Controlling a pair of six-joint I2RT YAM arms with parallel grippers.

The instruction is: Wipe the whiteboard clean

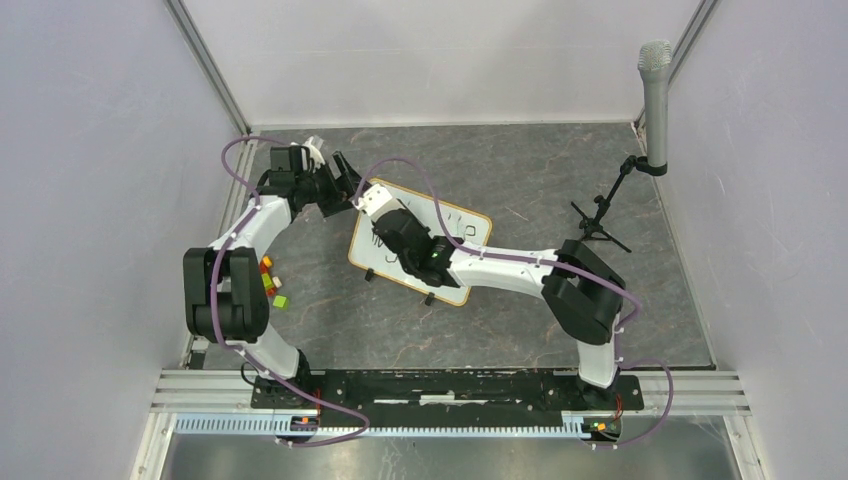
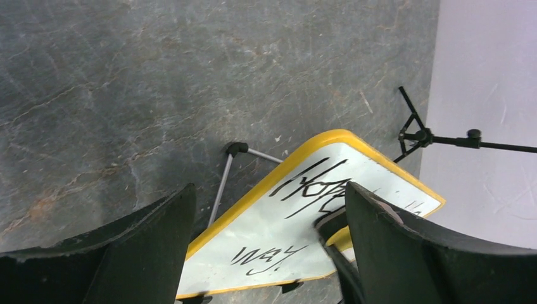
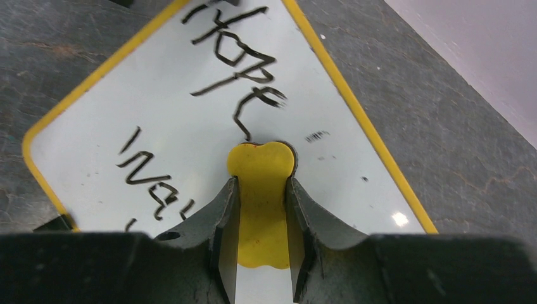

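The whiteboard [image 1: 458, 226] stands tilted mid-table, with a yellow-orange frame and black handwriting on it. It also shows in the left wrist view [image 2: 278, 228] and the right wrist view [image 3: 164, 114]. My right gripper [image 1: 392, 222] is over the board's left half, shut on a yellow eraser [image 3: 261, 209] that rests on the white surface just below the writing. My left gripper [image 1: 345, 180] hovers open and empty off the board's far-left corner, its jaws wide apart [image 2: 269, 196]. The board's middle is hidden under the right arm in the top view.
A microphone [image 1: 655, 90] on a black tripod [image 1: 598, 220] stands at the back right; the tripod also shows in the left wrist view [image 2: 430, 136]. Small coloured blocks [image 1: 272, 282] lie beside the left arm. A thin grey leg of the board's stand shows by its edge. Walls enclose three sides.
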